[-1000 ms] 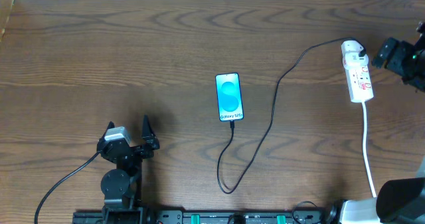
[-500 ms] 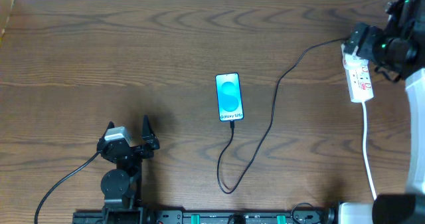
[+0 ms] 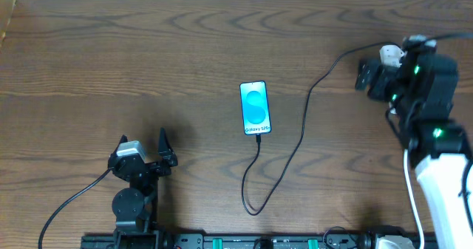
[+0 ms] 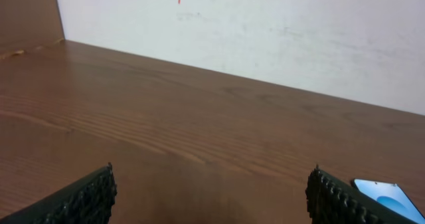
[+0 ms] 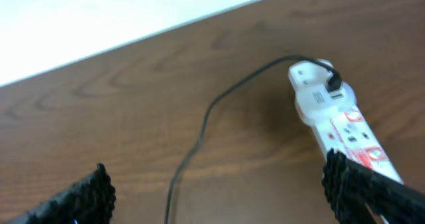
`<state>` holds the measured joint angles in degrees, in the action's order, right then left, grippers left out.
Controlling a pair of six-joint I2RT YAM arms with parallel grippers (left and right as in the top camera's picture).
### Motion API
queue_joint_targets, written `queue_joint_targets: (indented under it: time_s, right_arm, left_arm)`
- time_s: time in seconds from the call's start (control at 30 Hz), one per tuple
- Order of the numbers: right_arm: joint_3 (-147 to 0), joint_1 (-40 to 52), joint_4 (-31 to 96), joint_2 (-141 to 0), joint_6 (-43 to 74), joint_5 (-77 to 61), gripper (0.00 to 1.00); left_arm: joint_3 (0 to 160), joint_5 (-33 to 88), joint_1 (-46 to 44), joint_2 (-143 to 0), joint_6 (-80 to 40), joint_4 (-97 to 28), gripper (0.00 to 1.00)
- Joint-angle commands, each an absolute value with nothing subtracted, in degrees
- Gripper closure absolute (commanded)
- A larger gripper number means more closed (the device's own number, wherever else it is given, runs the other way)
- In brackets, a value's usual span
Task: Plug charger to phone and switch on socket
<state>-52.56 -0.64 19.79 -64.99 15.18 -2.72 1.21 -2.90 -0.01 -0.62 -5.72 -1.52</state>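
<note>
1. Table [image 3: 111,64]: a dark brown wood-grain surface that carries every item. A pale wall [image 4: 265,31] borders its far edge.
2. Phone [image 3: 255,107]: lies flat near the table's centre, blue screen up, short edges towards the wall and the robot. The left wrist view catches one corner of it [image 4: 388,194] at lower right.
3. Charger [image 3: 299,142]: a thin black cable. One end meets the phone's near short edge. From there it loops towards the robot, then climbs rightward across the table to the socket.
4. Socket [image 5: 339,121]: a white power strip with red marks, at the table's far right. In the right wrist view the cable's black connector sits in the white plug block at the strip's far end. Overhead, the right arm [image 3: 429,94] covers most of the strip, and only the white plug block shows. The switch position cannot be read.
5. White cord [image 3: 409,182]: runs from under the right arm towards the table's near edge.
6. Left gripper [image 3: 142,138]: sits near the table's near-left edge, well apart from the phone, fingers spread wide and grasping nothing.
7. Right gripper [image 5: 222,201]: hangs high above the table, well over the socket's height, fingers released and wide apart, with the strip lying well below the right-hand finger. They do not touch.
</note>
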Motion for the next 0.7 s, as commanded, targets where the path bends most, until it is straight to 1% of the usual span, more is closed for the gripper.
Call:
queue_joint_targets:
  time_s: [0.0, 0.2, 0.37, 0.67]
  right_arm:
    - [-44.66, 0.21, 15.03, -59.77, 15.66, -1.87, 0.01]
    - [-28.40, 0.47, 4.60, -48.49, 15.70, -1.87, 0.01]
    - [-17.39, 0.49, -0.64, -37.71, 15.86, -1.87, 0.01]
    - [-5.21, 0.86, -1.08, -21.30, 15.81, -0.99, 0.01]
  left_arm:
    - [0.23, -3.46, 0.32, -0.23, -4.95, -3.99, 0.10]
    - [0.23, -3.46, 0.32, -0.23, -4.95, -3.99, 0.10]
    - [0.23, -3.46, 0.32, -0.23, -4.95, -3.99, 0.10]
    - [0.23, -3.46, 0.32, -0.23, -4.95, -3.99, 0.10]
